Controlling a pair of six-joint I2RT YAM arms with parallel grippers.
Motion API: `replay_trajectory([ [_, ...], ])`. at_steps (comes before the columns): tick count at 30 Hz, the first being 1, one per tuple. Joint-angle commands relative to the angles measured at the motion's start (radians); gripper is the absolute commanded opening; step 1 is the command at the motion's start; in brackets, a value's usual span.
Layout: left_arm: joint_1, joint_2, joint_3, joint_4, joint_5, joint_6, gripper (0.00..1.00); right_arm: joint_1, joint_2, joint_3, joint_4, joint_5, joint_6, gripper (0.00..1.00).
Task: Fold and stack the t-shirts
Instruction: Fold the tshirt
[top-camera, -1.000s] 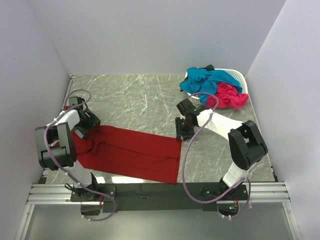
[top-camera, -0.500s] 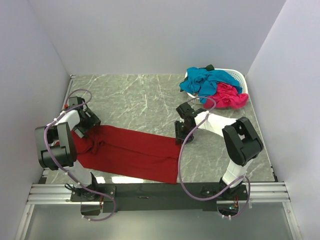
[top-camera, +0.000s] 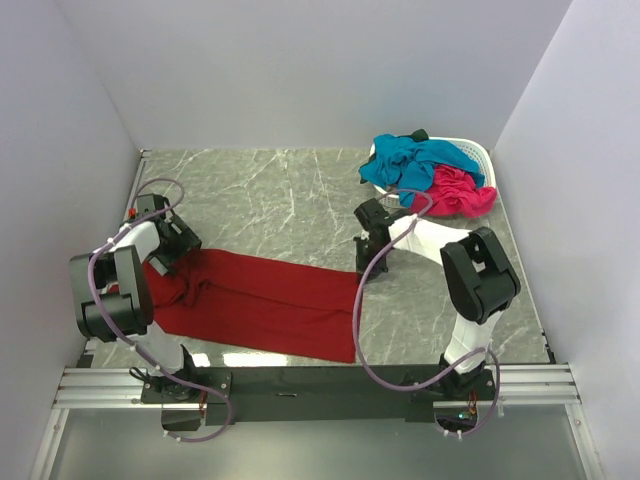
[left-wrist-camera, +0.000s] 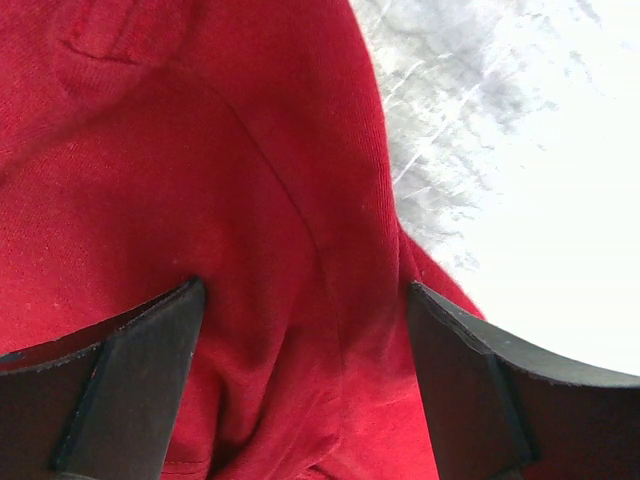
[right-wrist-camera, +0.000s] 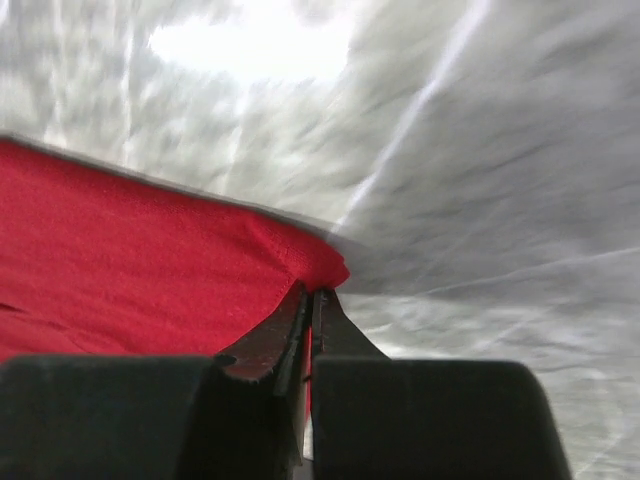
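The dark red t-shirt (top-camera: 260, 305) lies spread flat at the near left of the table. My right gripper (top-camera: 365, 266) is at its far right corner, shut on that corner; in the right wrist view the pinched red cloth (right-wrist-camera: 130, 270) shows between the closed jaws of the right gripper (right-wrist-camera: 312, 298). My left gripper (top-camera: 166, 262) hangs open over the shirt's left end, bunched red cloth (left-wrist-camera: 200, 150) lying between its fingers (left-wrist-camera: 140, 370). The teal-blue t-shirt (top-camera: 415, 160) and hot pink t-shirt (top-camera: 460, 192) lie crumpled, spilling out of the basket.
A white latticed basket (top-camera: 482, 152) stands at the back right corner against the wall. White walls close in the grey marbled table (top-camera: 270, 200) on three sides. A metal rail (top-camera: 320, 385) with both arm bases runs along the near edge.
My right gripper came down onto the red shirt's far right corner and shut on it. The left arm has not moved.
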Motion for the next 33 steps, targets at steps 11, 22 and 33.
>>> replay_trajectory([
  [11, -0.287, 0.002, 0.024, 0.065, 0.201, -0.130, 0.89, -0.310, 0.060, 0.254, -0.145, 0.271, -0.175, 0.00],
  [22, -0.306, -0.110, 0.176, -0.091, 0.117, -0.120, 0.93, -0.330, 0.042, 0.429, -0.238, 0.283, -0.198, 0.20],
  [33, -0.223, -0.348, -0.069, -0.122, 0.039, -0.163, 0.93, -0.085, -0.075, 0.506, -0.326, 0.315, -0.146, 0.44],
])
